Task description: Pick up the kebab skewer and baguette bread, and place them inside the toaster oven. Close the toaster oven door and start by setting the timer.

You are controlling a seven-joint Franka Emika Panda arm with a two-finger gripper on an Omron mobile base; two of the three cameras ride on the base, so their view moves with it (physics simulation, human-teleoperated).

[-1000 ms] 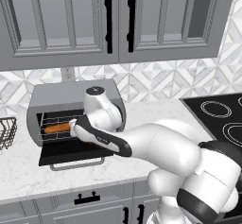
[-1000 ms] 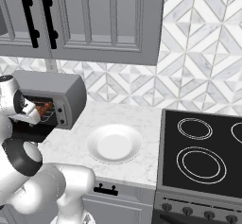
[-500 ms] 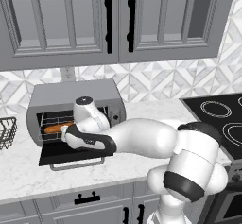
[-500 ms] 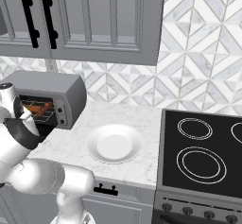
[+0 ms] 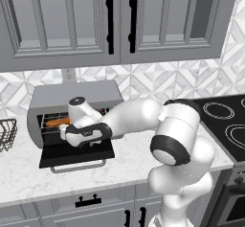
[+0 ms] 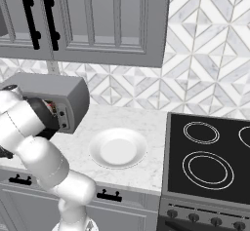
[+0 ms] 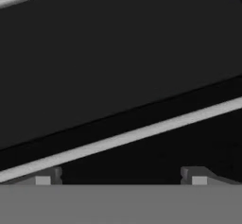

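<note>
A rendered home kitchen is shown. Grey panelled wall cabinets (image 5: 119, 20) with black handles are hung above a white marble counter (image 6: 146, 127), and a tiled backsplash (image 6: 205, 64) in white and grey diamonds is set behind it. A black cooktop (image 6: 210, 152) with ringed burners is fitted at the right, a toaster oven (image 5: 72, 99) is placed at the left, and a white plate (image 6: 117, 148) is laid between them.

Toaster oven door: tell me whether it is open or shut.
Open. The toaster oven door lies dropped flat on the counter, handle toward the front, and the baguette shows on the rack inside the toaster oven.
</note>
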